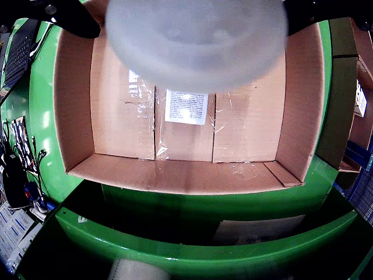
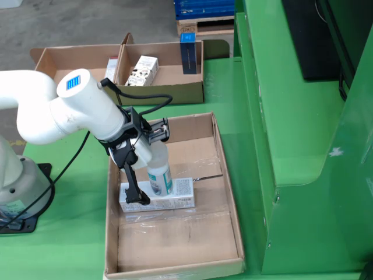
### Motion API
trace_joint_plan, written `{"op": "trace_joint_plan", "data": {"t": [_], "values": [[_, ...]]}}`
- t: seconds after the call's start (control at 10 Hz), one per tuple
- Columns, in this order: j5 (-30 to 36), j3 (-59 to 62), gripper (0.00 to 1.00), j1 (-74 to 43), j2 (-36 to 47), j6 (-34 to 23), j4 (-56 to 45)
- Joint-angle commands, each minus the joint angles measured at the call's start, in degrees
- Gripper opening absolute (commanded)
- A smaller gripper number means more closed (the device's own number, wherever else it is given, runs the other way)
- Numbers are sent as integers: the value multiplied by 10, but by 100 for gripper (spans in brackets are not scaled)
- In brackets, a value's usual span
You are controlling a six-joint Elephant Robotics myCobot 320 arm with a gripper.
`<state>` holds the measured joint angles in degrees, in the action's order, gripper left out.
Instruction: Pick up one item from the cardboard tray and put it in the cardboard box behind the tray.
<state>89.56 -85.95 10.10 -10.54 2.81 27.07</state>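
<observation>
In the wrist view, a blurred, whitish bottle [image 1: 197, 41] fills the top, held between the dark fingers [image 1: 64, 17] of my gripper [image 1: 195, 11]. Below it lies the open cardboard box [image 1: 76, 116], which has a white carton [image 1: 186, 107] on its taped floor. The fixed view shows the gripper [image 2: 152, 185] shut on the bottle [image 2: 159, 175], a white bottle with a teal label held upright inside the large box [image 2: 230, 192]. A white carton [image 2: 180, 195] lies flat on the box floor right by the bottle's base; I cannot tell whether they touch.
A shallow divided cardboard tray [image 2: 169, 90] stands farther back in the fixed view, holding a printed carton [image 2: 143, 70] and a dark upright item [image 2: 189, 55]. A tall green machine body [image 2: 291, 134] runs along the box's right side. The arm's base [image 2: 17, 186] stands at left.
</observation>
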Motion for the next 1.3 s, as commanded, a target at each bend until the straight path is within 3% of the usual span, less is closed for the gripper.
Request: {"op": "trace_joint_plan", "data": {"t": [0.0,1.2], "values": [[0,-65,100,0,11,0,87],[-7,-83,100,8,31,9,93]]}}
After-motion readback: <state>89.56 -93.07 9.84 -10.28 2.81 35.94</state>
